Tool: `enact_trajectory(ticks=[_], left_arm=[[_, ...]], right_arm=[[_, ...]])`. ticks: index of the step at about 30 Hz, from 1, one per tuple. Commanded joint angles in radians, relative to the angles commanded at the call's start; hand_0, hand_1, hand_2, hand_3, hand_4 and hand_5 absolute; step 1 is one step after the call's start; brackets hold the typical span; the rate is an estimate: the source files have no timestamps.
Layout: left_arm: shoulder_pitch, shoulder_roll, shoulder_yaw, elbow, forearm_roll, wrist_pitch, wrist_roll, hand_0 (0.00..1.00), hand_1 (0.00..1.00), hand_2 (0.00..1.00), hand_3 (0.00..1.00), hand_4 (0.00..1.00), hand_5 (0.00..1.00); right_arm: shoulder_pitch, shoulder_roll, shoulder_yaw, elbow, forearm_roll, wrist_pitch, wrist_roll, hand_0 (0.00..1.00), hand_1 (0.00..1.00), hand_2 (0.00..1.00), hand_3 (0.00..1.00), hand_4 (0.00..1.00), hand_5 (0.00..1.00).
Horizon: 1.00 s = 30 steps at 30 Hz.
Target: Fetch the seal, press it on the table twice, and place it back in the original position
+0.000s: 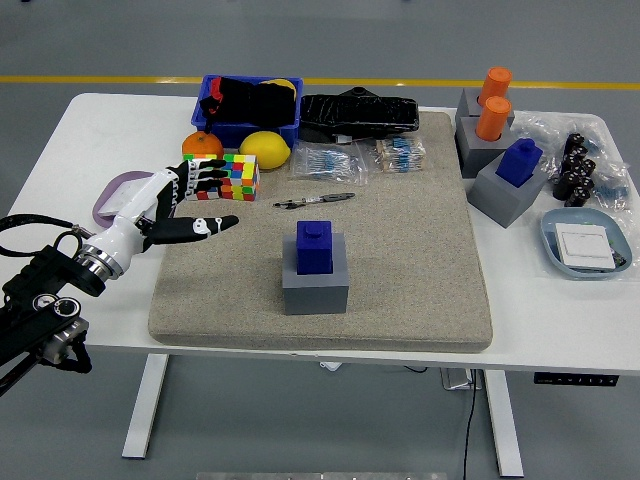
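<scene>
While the fingers (205,178) of the left hand (170,205) are spread and nothing is held in them, the thumb is pointed across the mat (420,250) toward the seal (314,246). The hand is held over the mat's left edge, beside a colour cube (232,177), and the black arm is brought in from the lower left corner. No right hand is seen.

The seal, a blue block with a small knob on top, is seated upright in a grey base (315,285) near the middle of the mat, well apart from the hand. The fetching step is judged to be in hand, with no grasp made yet. For the next move, the hand would need to be carried rightward to the seal, the fingers closed about the blue block above the base, and the block lifted straight up so that the base is not dragged along.

A second blue seal (519,161) in its own grey base is seen on the right, with two orange ones (494,103) behind it. A pen (314,200), bagged parts, a lemon (265,149), an orange fruit (202,145), a blue bin (250,110) and a black tray (358,113) are ranged along the far side. The mat is laid on a white table (560,320), which is set on a grey floor crossed by a yellow line (100,79).
</scene>
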Motion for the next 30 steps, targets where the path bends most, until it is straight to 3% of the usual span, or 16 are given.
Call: enact_trajectory(ticks=[22, 23, 30], left_arm=[[-0.022, -0.088, 0.070, -0.020, -0.034, 0.003, -0.009, 0.826, 0.775, 0.731, 0.764, 0.998, 0.046], [-0.024, -0.092, 0.074, -0.023, -0.035, 0.003, -0.008, 0.772, 0.764, 0.732, 0.792, 0.998, 0.027], [-0.035, -0.113, 0.099, -0.029, -0.040, 0.008, -0.007, 0.771, 0.767, 0.733, 0.804, 0.998, 0.019]], right_arm=[[0.006, -0.007, -0.021, 0.000, 0.005, 0.014, 0.007, 0.787, 0.700, 0.679, 0.642, 0.796, 0.465], [0.006, -0.008, -0.023, 0.000, 0.006, 0.014, 0.008, 0.790, 0.700, 0.679, 0.642, 0.796, 0.465], [0.007, -0.012, -0.035, 0.000, 0.012, 0.014, 0.011, 0.791, 0.701, 0.680, 0.642, 0.797, 0.466]])
